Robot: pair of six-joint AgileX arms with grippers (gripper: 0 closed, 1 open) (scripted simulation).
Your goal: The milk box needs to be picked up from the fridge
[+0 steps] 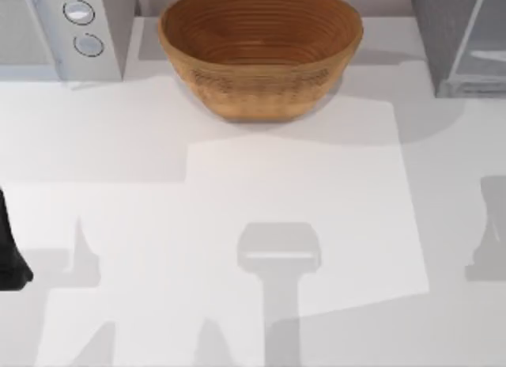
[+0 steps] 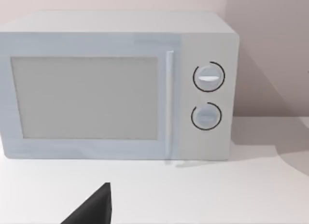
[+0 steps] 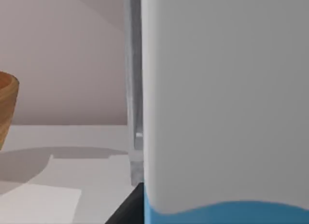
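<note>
From above, my left arm point(image 1: 12, 260) sits parked at the left edge of the desk point(image 1: 237, 193), its camera facing the white two-knob appliance point(image 2: 116, 86); I cannot tell how its pincer stands. The right wrist camera is pressed close against the milk box point(image 3: 227, 103), so close that the carton's white upper face crowds the shot, with a sky-blue band showing along one edge. A grey frame edge point(image 3: 135, 89) beside it suggests the carton sits at the fridge point(image 1: 458, 39), the grey speckled cabinet at the desk's far right corner. I judge that the right arm is reaching in for the grasp; whether its pincer is spread or pinching the carton, I cannot tell. A woven bowl point(image 1: 261, 47) stands between the appliances.
</note>
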